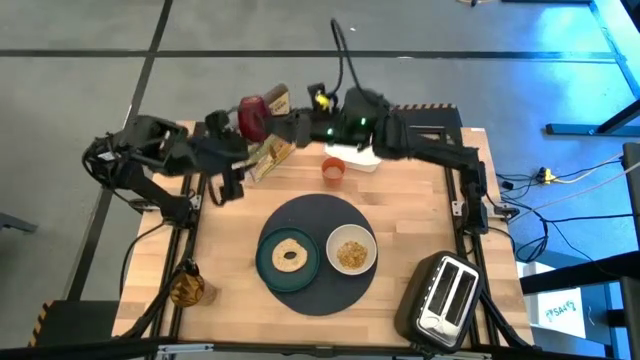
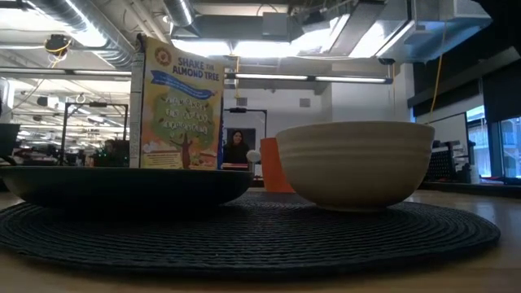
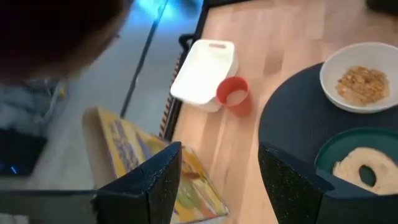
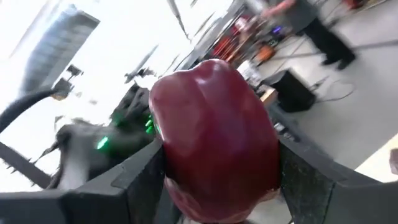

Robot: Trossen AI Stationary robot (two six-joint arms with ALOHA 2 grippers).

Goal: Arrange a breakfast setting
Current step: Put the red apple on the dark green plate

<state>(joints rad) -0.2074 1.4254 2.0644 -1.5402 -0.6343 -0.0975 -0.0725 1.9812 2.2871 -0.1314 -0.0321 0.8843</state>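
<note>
A dark-grey round mat lies on the table. On it are a teal plate with the ring-shaped bread and a white bowl of cereal. The orange cup stands beyond the mat. My right gripper is shut on the dark red fruit, high over the table's far left corner. My left gripper is open beside the cereal box, which stands upright in the low view. The spoon is out of view. My right gripper pinches the dark red fruit by two opposite sides between its two fingers. The arm reaches in from the table's right. The fruit is lifted clear of the table.
A white tub sits next to the orange cup at the far edge. A toaster stands at the near right corner. A brownish object lies by the near left edge. People show in the room behind.
</note>
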